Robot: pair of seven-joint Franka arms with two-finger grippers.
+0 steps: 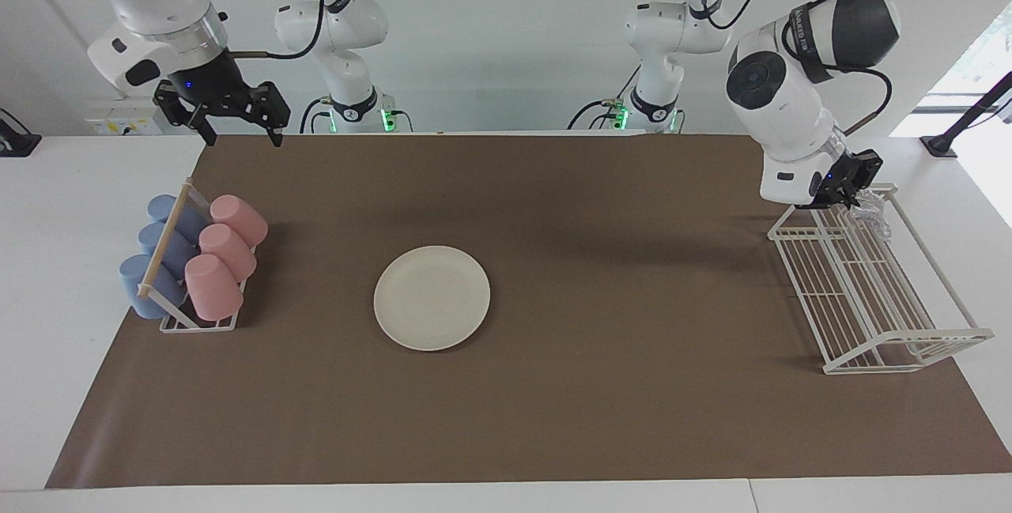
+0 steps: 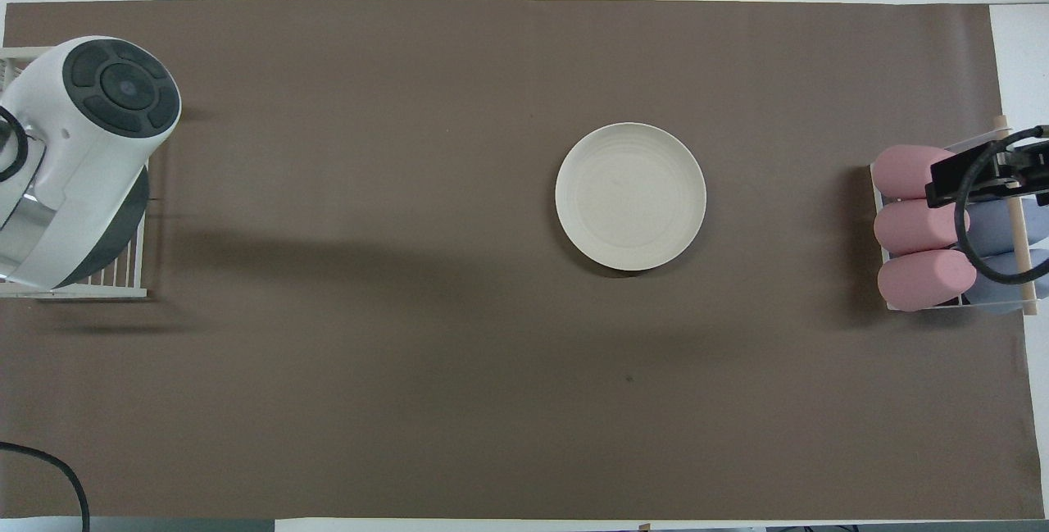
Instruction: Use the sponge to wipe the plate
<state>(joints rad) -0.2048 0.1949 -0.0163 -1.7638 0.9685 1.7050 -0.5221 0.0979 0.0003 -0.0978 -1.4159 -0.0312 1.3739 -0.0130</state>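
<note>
The round, flat cream-white plate (image 1: pixel 432 298) lies bare on the brown paper mat (image 1: pixel 553 418) near the middle of the table, a little toward the right arm's end. The small silvery, glittery sponge (image 1: pixel 870 209) is well apart from it, up at the left arm's end, dangling over the robot-side end of the white wire dish rack (image 1: pixel 877 292) and pinched in the left gripper (image 1: pixel 850 195), whose fingertips are closed tight on it. The left arm's big white wrist housing hides gripper and sponge alike from above, so only the facing camera shows them. Over at the other end, the right gripper (image 1: pixel 234 136) hangs in the air above the mat's robot-side edge, jaws spread wide with nothing between them; from above only its dark tip and cable show, over the cup holder. That white wire cup holder (image 1: pixel 186 315) with a wooden rod (image 1: pixel 164 238) carries three pink plastic cups (image 1: pixel 228 252) and three blue plastic cups (image 1: pixel 154 256) lying on their sides, pink ones toward the plate, blue ones toward the table's edge.
</note>
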